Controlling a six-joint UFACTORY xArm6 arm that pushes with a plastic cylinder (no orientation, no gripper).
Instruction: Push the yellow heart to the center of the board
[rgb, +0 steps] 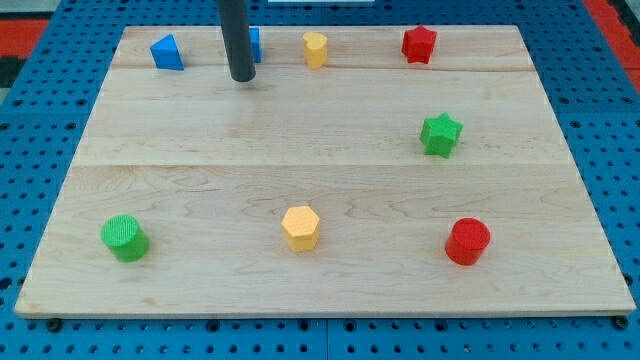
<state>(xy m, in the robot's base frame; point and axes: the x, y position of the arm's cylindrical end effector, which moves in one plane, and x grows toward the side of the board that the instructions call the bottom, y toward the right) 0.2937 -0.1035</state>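
Camera view: yellow heart (315, 48) seen near counter (200, 150) top edge, unpushed; my tip (241, 78) placed left of it, apart; no pincer fitted.

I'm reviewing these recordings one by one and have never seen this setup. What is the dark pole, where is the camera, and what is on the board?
The pole is a robot arm's rod; it grips nothing and only pushes with my tip. The single camera looks down at a wooden board; its mounting isn't recorded. Along the view's top: a blue triangle, a blue block half hidden behind the rod, the yellow heart, a red star. A green star sits right. Along the bottom: green cylinder, yellow hexagon, red cylinder.
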